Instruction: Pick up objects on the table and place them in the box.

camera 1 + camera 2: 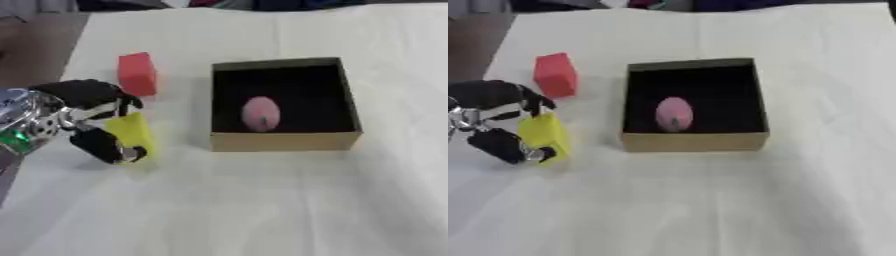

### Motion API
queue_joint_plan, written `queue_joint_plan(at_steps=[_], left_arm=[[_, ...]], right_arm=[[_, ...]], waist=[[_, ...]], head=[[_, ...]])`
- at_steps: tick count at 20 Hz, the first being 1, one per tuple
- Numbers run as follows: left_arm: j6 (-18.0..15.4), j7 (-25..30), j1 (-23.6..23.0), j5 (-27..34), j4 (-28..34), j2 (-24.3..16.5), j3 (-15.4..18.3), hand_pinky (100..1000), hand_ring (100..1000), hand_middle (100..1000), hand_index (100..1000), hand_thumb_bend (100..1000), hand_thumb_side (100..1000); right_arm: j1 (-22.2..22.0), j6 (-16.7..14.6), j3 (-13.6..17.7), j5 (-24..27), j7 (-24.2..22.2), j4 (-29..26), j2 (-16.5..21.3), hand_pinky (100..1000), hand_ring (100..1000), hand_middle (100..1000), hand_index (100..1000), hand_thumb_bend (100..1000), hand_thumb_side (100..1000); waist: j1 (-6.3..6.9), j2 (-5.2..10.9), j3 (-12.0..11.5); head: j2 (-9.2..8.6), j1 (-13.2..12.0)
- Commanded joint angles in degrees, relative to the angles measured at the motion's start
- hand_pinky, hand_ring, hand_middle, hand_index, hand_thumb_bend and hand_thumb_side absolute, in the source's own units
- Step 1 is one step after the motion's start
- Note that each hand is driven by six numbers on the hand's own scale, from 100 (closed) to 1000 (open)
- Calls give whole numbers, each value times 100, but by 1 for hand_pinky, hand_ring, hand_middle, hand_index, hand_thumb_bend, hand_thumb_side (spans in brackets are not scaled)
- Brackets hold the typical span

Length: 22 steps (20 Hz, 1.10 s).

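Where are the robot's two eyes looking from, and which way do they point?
Left eye view: sits in the robot's head, looking down at the table; it shows the box holding a pink egg-shaped thing, the red block, and the left hand curled round the yellow block.
Right eye view: the same head, just to the side, also facing down; only the left hand and a bit of its silver wrist show.
Shared: the same moment and the same things, sitting a little further left in the right eye's view.

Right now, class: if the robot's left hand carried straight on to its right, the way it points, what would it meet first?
Probably the box, its near left wall. The left hand, fingers round the yellow block, points that way; depth is uncertain.
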State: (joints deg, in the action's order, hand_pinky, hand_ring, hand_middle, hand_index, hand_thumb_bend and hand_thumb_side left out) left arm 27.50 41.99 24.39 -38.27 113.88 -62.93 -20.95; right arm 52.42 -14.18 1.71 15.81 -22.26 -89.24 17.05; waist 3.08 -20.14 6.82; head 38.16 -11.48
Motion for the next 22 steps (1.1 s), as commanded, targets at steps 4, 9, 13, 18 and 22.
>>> queue_joint_plan(at_steps=[4, 9, 13, 18, 22], left_arm=[[4, 175, 38, -150, 71, -127, 25, 633, 740, 670, 906, 168, 330], [16, 147, 26, -272, 71, -126, 2, 549, 667, 595, 853, 117, 293], [37, 114, 36, -284, 71, -117, -23, 487, 616, 542, 820, 129, 315], [104, 90, 26, -352, 71, -119, -26, 406, 544, 464, 769, 115, 322], [123, 13, 38, -438, 71, -120, -11, 367, 479, 432, 760, 118, 292]], right_arm=[[61, 19, 6, 52, -15, -99, 78, 975, 854, 635, 728, 100, 772], [48, 28, 10, 67, -7, -126, 65, 975, 854, 635, 725, 100, 771], [39, 39, 10, 64, 2, -141, 59, 976, 854, 634, 724, 100, 773], [30, 50, 10, 58, 1, -147, 55, 976, 855, 633, 724, 100, 775], [11, 62, 9, 55, -2, -166, 37, 977, 855, 633, 723, 100, 774]], waist=[[10, 148, 5], [10, 155, 14], [10, 153, 5], [8, 155, -4], [7, 169, -24]], head=[[-70, -11], [-77, -9], [-83, -11], [-86, -6], [-95, -4]])
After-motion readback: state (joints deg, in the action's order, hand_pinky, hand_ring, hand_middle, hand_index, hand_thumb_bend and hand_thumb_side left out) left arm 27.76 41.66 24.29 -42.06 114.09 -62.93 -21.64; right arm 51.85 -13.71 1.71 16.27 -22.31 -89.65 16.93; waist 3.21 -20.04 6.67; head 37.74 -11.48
